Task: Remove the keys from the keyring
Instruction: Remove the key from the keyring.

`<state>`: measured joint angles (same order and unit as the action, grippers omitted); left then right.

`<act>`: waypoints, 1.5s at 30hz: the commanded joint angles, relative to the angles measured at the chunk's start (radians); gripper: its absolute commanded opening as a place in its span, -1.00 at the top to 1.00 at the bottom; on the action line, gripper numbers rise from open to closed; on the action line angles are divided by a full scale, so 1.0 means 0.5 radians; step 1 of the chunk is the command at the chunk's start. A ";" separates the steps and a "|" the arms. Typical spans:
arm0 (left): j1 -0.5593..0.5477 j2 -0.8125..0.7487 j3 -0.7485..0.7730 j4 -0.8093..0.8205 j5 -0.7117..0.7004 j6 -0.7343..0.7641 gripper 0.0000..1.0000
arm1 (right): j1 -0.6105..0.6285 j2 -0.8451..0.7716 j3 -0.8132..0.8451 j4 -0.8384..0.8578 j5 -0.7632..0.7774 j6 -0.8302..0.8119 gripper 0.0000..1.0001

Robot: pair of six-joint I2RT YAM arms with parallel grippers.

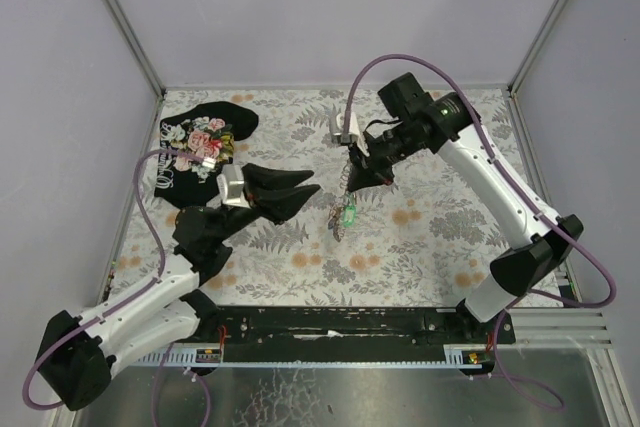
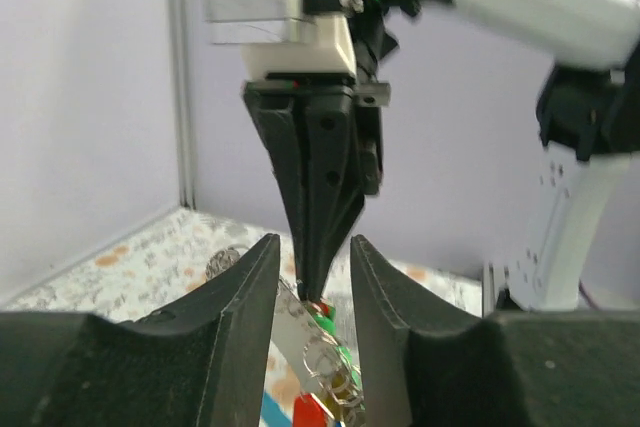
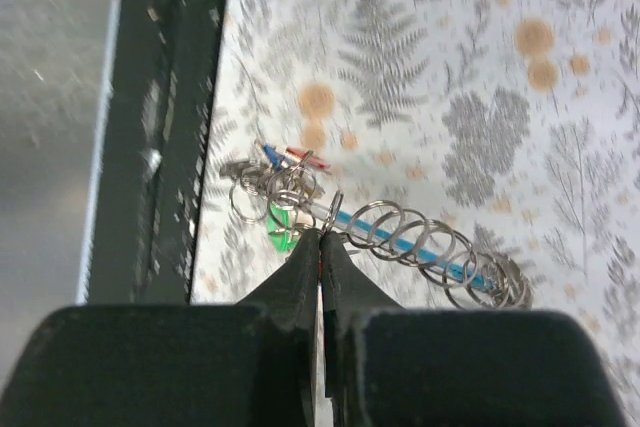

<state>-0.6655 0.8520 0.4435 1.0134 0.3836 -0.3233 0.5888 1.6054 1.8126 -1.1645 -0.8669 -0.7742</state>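
Note:
My right gripper (image 1: 351, 183) hangs over the middle of the table, shut at its tip, with a red sliver of a key head showing between its fingers (image 3: 300, 277). From that tip dangles the keyring (image 3: 430, 242), a coil of silvery rings along a light-blue fob. The keys (image 1: 347, 215) bunch at its lower end, with a green head (image 3: 283, 230) nearest the tip. My left gripper (image 1: 314, 183) is open just left of the bunch. In the left wrist view its fingers (image 2: 240, 287) frame the right gripper (image 2: 312, 287) and the keys (image 2: 328, 325) without touching them.
A black floral cloth (image 1: 205, 142) lies at the back left, just behind the left arm. The right wrist camera sits behind the right gripper. A black rail (image 1: 340, 322) runs along the near edge, and white walls enclose the patterned table.

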 commanded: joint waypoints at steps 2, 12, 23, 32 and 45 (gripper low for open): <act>0.015 0.091 0.191 -0.805 0.608 0.492 0.33 | 0.147 0.092 0.245 -0.506 0.652 -0.379 1.00; 0.005 0.368 -0.053 -0.062 0.604 0.536 0.20 | 0.235 0.151 0.304 -0.610 1.074 -0.440 1.00; -0.084 0.926 -0.032 0.747 0.465 0.379 0.19 | 0.281 0.170 0.307 -0.612 0.998 -0.432 1.00; -0.138 1.114 0.051 0.873 0.443 0.312 0.34 | 0.287 0.179 0.310 -0.610 0.941 -0.430 1.00; -0.148 1.263 0.134 0.897 0.448 0.311 0.42 | 0.294 0.170 0.307 -0.612 0.901 -0.430 1.00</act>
<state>-0.7338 1.4681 0.4881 1.3766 0.6209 -0.1646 0.7223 1.7027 1.9160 -1.4578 -0.3847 -0.9771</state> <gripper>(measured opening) 0.292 0.017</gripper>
